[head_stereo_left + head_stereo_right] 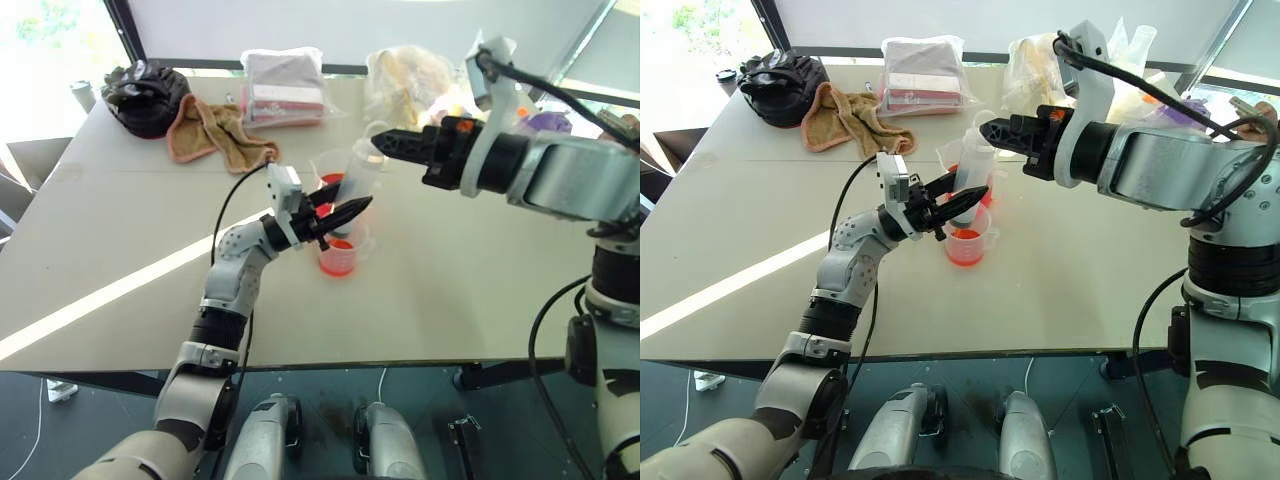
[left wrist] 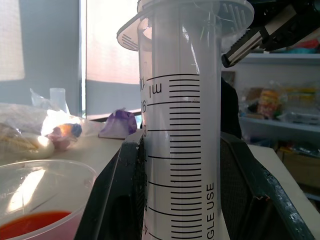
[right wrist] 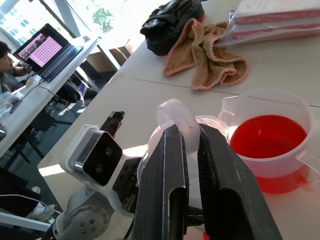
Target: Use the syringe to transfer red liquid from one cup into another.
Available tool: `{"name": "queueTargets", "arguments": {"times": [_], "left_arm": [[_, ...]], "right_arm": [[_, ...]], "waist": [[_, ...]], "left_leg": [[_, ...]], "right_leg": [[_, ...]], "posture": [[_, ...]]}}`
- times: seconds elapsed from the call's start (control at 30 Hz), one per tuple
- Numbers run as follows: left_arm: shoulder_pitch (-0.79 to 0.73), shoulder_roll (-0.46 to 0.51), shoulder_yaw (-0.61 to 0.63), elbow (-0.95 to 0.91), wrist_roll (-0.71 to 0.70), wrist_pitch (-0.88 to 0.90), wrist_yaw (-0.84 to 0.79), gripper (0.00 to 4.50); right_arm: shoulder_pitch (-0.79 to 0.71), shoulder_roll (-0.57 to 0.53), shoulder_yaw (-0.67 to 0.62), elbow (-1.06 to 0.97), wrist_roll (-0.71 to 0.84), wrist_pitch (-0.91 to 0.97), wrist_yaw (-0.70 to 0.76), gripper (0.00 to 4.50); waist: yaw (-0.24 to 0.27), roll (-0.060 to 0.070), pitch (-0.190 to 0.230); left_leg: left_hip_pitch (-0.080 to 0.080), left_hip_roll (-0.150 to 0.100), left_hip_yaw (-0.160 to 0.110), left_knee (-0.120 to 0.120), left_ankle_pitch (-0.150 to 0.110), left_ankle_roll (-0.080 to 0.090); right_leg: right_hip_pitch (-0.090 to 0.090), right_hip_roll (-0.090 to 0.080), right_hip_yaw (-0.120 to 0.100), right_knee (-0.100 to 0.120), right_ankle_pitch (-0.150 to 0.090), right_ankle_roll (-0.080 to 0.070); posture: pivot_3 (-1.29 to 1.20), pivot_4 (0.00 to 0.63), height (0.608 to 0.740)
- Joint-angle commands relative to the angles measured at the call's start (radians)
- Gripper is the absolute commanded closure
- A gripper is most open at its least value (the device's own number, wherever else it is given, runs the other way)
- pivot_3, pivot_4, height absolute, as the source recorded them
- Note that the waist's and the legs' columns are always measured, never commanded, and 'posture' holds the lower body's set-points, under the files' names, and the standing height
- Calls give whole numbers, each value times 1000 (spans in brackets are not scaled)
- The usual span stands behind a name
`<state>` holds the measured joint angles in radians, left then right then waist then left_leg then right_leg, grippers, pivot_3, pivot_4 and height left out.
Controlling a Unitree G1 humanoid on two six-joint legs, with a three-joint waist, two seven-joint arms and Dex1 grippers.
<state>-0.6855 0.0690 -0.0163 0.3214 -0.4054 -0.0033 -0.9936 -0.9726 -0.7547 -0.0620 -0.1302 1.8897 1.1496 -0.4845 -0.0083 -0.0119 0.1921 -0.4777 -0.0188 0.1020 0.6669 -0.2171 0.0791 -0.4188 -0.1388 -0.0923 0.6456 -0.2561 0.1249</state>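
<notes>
The syringe (image 1: 972, 165) stands nearly upright above the table (image 1: 1080, 290), its clear barrel clamped low down between the two black fingers of the left gripper (image 1: 962, 203), which reaches in from the left and is closed tight around it. In the left wrist view the barrel's printed scale rises straight up between those fingers (image 2: 120, 200), with the flange at its top. The ring end of the plunger (image 3: 176, 116) is pinched from the right by the right gripper (image 1: 992, 132) — its fingers are drawn narrow on the ring, level with the top of the syringe. Just below and to the near side of the syringe sits the smaller beaker (image 1: 968, 246), holding a shallow layer of red liquid (image 1: 964, 252). Just behind the syringe, on the far side, stands the larger beaker (image 3: 270, 145), also holding red liquid, its spout and rim plain in the right wrist view. Farther off at the far edge of the table lie a tan cloth (image 1: 845, 118), a black bag (image 1: 780, 85) to its left, and a wrapped pink packet (image 1: 924, 72) to its right.
</notes>
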Motion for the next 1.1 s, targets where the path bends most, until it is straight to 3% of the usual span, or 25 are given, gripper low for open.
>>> {"name": "queueTargets", "arguments": {"times": [0.03, 0.1, 0.23, 0.53, 0.87, 1.1], "left_arm": [[-65, -33, -8, -44, -26, -12, 10, 3125], [-65, -34, -7, -42, -24, -13, 9, 3125], [-66, -35, -5, -41, -24, -11, 12, 3125], [-59, -35, -6, -52, -23, -10, 19, 3125], [-53, -32, -3, -73, -36, 13, 27, 3125], [-83, -30, 19, -82, -68, 54, 63, 3125]], "right_arm": [[-11, 6, 61, -36, 82, 36, 61, 4440], [-21, -10, 58, -32, 82, 38, 75, 4440], [-38, -44, 59, -13, 82, 38, 83, 2887], [-68, -157, 49, 25, 82, 58, 156, 2887], [-13, -313, -28, 40, -41, 91, 372, 2887], [10, -310, -63, 21, -79, 67, 459, 2887]], "waist": [[0, 0, 0], [1, 0, 0], [1, 0, 0], [5, 0, 0], [22, 0, 0], [21, 0, 0]], "left_leg": [[0, 0, 0, 0, 0, 0], [0, 0, 0, 0, 0, 0], [0, 0, 0, 0, -1, 1], [0, 0, 0, 0, -1, 2], [-1, 0, 0, 0, -2, 3], [-1, 3, 0, -1, -2, 4]], "right_leg": [[0, 0, 0, 0, 0, 0], [0, 0, 0, 0, 0, 0], [0, 0, 0, 0, 0, 0], [0, -1, 0, -1, 0, 0], [0, -3, 0, -4, 1, -1], [5, 1, 0, -16, 7, 1]], "posture": [[0, 150, 740], [0, 150, 740], [0, 150, 740], [0, 150, 740], [0, 150, 740], [0, 150, 740]]}}
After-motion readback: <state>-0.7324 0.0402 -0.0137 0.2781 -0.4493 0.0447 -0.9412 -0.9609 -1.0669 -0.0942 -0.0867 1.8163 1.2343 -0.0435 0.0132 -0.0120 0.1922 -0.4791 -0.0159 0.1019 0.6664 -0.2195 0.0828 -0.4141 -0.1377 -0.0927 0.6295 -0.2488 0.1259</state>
